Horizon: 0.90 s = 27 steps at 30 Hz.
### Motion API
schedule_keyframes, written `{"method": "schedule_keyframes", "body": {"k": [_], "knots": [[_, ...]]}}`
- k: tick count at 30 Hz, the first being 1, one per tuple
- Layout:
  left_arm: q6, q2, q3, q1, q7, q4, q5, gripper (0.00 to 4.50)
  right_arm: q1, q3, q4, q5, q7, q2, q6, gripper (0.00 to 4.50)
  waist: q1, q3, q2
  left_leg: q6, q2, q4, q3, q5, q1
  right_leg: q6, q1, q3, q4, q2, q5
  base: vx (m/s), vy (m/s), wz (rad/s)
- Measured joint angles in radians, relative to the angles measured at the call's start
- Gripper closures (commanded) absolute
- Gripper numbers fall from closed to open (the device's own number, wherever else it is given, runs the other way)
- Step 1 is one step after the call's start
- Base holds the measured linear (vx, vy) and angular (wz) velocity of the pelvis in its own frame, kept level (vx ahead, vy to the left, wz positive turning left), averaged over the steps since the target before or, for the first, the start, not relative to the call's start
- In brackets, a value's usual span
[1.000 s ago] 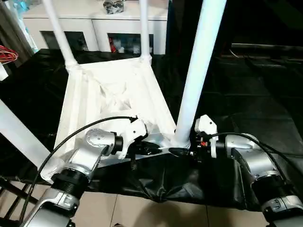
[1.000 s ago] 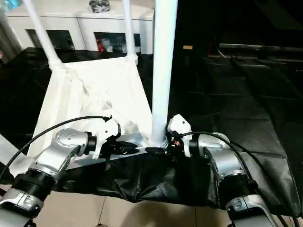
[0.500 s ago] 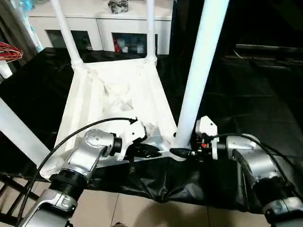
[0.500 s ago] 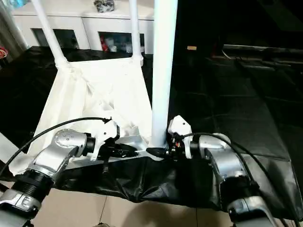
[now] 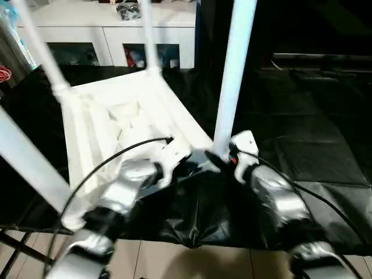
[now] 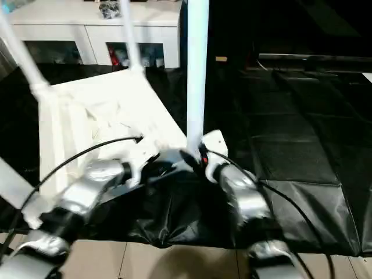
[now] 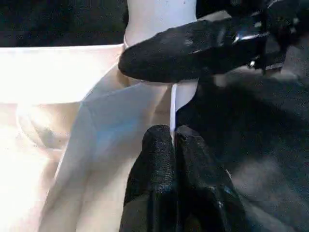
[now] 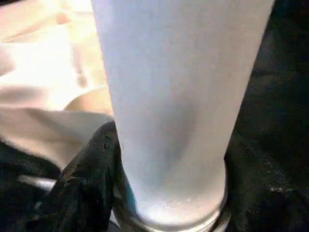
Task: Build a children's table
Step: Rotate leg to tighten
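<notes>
The children's tabletop [image 5: 116,125] lies upside down on the black-draped bench [image 5: 314,128], ribbed underside facing up, toward nine o'clock of the bench's middle. Legs stand upright in its corner sockets: two at the far corners, around twelve o'clock [image 5: 146,35] and eleven o'clock [image 5: 38,49], one thick in the foreground at eight o'clock [image 5: 29,165], and the near-right leg [image 5: 232,75] rising at the corner closest to the robot's arms.

The left gripper [image 7: 173,145] is clenched, its two black fingers pressed together on the thin white edge of the tabletop just beside that near-right socket. In the left wrist view a black finger of the right gripper [image 7: 193,50] lies across the foot of the leg.

The right gripper [image 5: 216,163] sits at the base of the near-right leg, its fingers closed around the tube; from the right wrist view one finger [image 8: 82,179] touches the leg's side just above the socket ring. Whether it squeezes the leg firmly I cannot tell.

A white cabinet [image 5: 110,38] stands beyond the bench.
</notes>
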Motion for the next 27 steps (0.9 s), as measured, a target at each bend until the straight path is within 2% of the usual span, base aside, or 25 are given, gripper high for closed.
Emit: {"method": "schedule_keyframes", "body": {"k": [3, 4, 8, 9, 11, 12, 17, 24, 27], "knots": [[-0.001, -0.012, 0.0, -0.002, 0.015, 0.004, 0.006, 4.5, -0.001, -0.01, 0.012, -0.002, -0.002, 0.001, -0.02, 1.85, 0.002, -0.001, 0.002, 0.0, 0.0, -0.002, 0.0, 0.0, 0.0, 0.0, 0.0, 0.0, -0.001, 0.0, 0.0, 0.0, 0.0, 0.0], [-0.001, -0.014, 0.0, -0.002, 0.016, 0.004, 0.006, 4.5, 0.0, -0.011, 0.012, -0.002, -0.001, 0.001, -0.022, 1.29, 0.003, -0.001, 0.002, 0.0, 0.0, -0.002, 0.0, 0.0, 0.0, 0.0, 0.0, 0.0, -0.001, 0.0, 0.0, 0.0, 0.0, 0.0], [-0.001, -0.015, 0.002, -0.002, 0.008, 0.004, 0.006, 4.5, 0.006, -0.018, 0.005, 0.022, 0.033, 0.0, -0.021, 1.09, 0.003, -0.001, 0.003, 0.0, 0.0, -0.002, 0.0, 0.0, 0.0, 0.0, 0.0, 0.0, -0.001, 0.0, 0.0, 0.0, 0.0, 0.0], [-0.001, -0.013, 0.003, -0.002, -0.001, 0.004, 0.006, 4.5, 0.007, -0.018, 0.004, 0.029, 0.047, -0.005, -0.021, 0.87, 0.003, -0.001, 0.003, 0.0, 0.0, -0.002, 0.0, 0.0, 0.0, 0.0, 0.0, 0.0, -0.001, 0.0, 0.0, 0.0, 0.0, 0.0], [-0.001, -0.006, 0.006, -0.001, -0.025, -0.001, 0.004, 4.5, 0.01, -0.018, -0.001, 0.032, 0.085, -0.016, -0.021, 0.87, 0.003, -0.001, 0.003, 0.0, 0.0, -0.002, 0.0, 0.0, -0.001, 0.0, 0.0, -0.001, -0.001, 0.0, 0.0, 0.0, 0.0, 0.0], [-0.002, 0.005, 0.007, 0.006, -0.048, -0.011, -0.004, 4.5, 0.016, -0.016, -0.01, 0.035, 0.132, -0.03, -0.021, 0.57, 0.003, -0.001, 0.003, 0.001, 0.0, -0.002, 0.0, -0.001, -0.001, 0.0, -0.001, -0.001, -0.001, 0.0, 0.0, 0.0, 0.0, 0.0], [-0.002, 0.054, 0.003, 0.041, -0.137, -0.059, -0.033, 4.5, 0.043, 0.021, -0.053, 0.052, 0.304, -0.093, -0.016, 0.57, 0.004, -0.001, 0.004, 0.001, 0.001, -0.003, 0.0, 0.0, -0.001, 0.001, -0.001, -0.001, -0.001, 0.0, 0.0, 0.0, 0.0, 0.0], [-0.024, 0.123, -0.027, 0.064, -0.305, -0.103, -0.072, 4.5, 0.074, 0.088, -0.137, 0.085, 0.557, -0.197, 0.01, 0.57, 0.027, 0.0, 0.004, 0.001, 0.001, -0.002, 0.0, 0.0, -0.002, 0.001, -0.001, -0.001, -0.001, 0.0, 0.0, 0.0, 0.0, 0.0], [-0.036, 0.142, -0.032, 0.071, -0.357, -0.108, -0.076, 4.5, 0.08, 0.105, -0.156, 0.085, 0.633, -0.225, 0.015, 0.57, 0.029, 0.0, 0.003, 0.001, 0.001, -0.001, 0.0, 0.0, -0.003, 0.001, -0.001, -0.001, -0.001, 0.0, 0.0, 0.0, 0.0, 0.0]]}}
